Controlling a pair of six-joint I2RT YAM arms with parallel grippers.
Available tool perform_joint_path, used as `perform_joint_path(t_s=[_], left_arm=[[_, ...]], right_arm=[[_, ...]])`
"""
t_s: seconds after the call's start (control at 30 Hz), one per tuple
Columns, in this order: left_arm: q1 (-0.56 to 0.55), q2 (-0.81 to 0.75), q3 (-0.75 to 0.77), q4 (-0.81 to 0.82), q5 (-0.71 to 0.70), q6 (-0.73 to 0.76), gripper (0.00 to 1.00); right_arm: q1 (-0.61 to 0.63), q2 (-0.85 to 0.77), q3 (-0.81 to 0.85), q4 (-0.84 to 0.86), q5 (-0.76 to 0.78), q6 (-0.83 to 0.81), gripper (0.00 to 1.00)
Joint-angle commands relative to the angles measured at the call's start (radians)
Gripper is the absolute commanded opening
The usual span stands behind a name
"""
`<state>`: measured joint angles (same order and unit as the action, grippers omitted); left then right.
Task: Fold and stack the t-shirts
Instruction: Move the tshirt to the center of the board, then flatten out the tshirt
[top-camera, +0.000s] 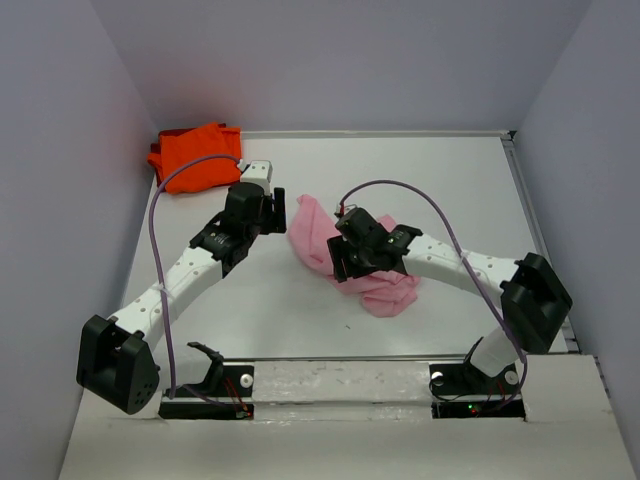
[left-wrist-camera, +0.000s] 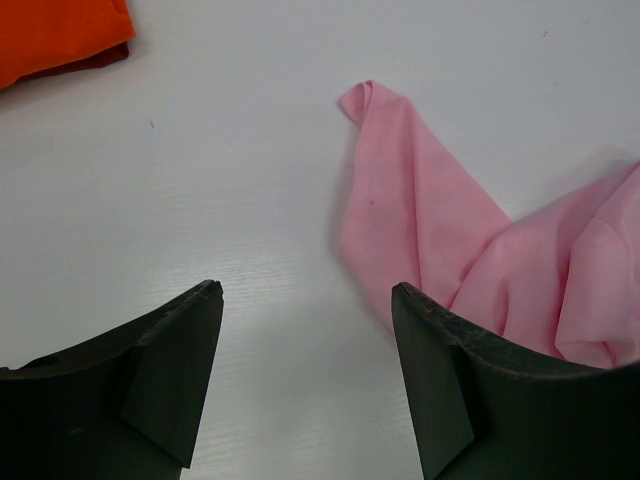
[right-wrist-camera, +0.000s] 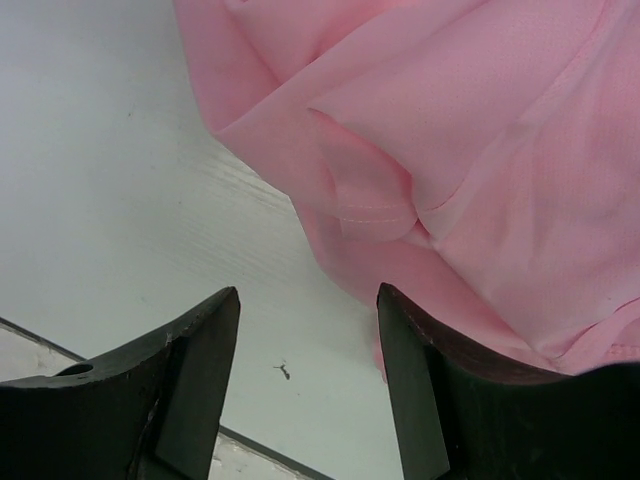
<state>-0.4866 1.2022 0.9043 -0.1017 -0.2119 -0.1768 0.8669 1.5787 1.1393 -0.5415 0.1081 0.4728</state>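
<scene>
The light pink t-shirt (top-camera: 310, 232) lies crumpled in the middle of the table, partly hidden under my right arm. The bright orange t-shirt (top-camera: 195, 157) sits folded in the back left corner. My left gripper (top-camera: 277, 215) hovers just left of the pink shirt, open. In the left wrist view that gripper (left-wrist-camera: 305, 290) has bare table between its fingers, the pink shirt (left-wrist-camera: 420, 220) reaches its right finger, and the orange shirt (left-wrist-camera: 55, 35) shows top left. My right gripper (top-camera: 342, 262) is over the pink shirt's near edge. In the right wrist view it (right-wrist-camera: 308, 292) stands open and empty beside the pink cloth (right-wrist-camera: 450, 130).
Grey walls close in the table at the left, back and right. A metal rail (top-camera: 525, 200) runs along the right edge. The table's front edge (right-wrist-camera: 40, 345) lies close below the right gripper, and a small dark speck (right-wrist-camera: 284, 371) sits on the surface there.
</scene>
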Motion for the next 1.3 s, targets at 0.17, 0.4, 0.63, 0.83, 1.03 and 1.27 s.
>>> perform_joint_path(t_s=[0.17,0.4,0.63,0.83,1.03,1.27], left_arm=[[0.005,-0.009,0.03,0.019,-0.015,0.008,0.78],[0.005,-0.016,0.028,0.016,-0.02,0.005,0.78],[0.003,-0.018,0.028,0.017,-0.011,0.003,0.78],[0.005,-0.02,0.027,0.019,-0.011,0.002,0.78],[0.003,-0.02,0.027,0.019,-0.009,0.003,0.78],[0.003,-0.018,0.027,0.019,-0.009,0.002,0.78]], right_arm=[[0.012,0.037,0.0,0.069,0.007,0.006,0.63],[0.012,0.07,0.005,0.097,0.028,-0.002,0.63],[0.012,0.104,0.031,0.1,0.064,-0.016,0.63],[0.012,0.125,0.046,0.095,0.111,-0.037,0.61],[0.012,0.119,0.057,0.092,0.133,-0.039,0.57],[0.012,0.112,0.082,0.084,0.163,-0.051,0.53]])
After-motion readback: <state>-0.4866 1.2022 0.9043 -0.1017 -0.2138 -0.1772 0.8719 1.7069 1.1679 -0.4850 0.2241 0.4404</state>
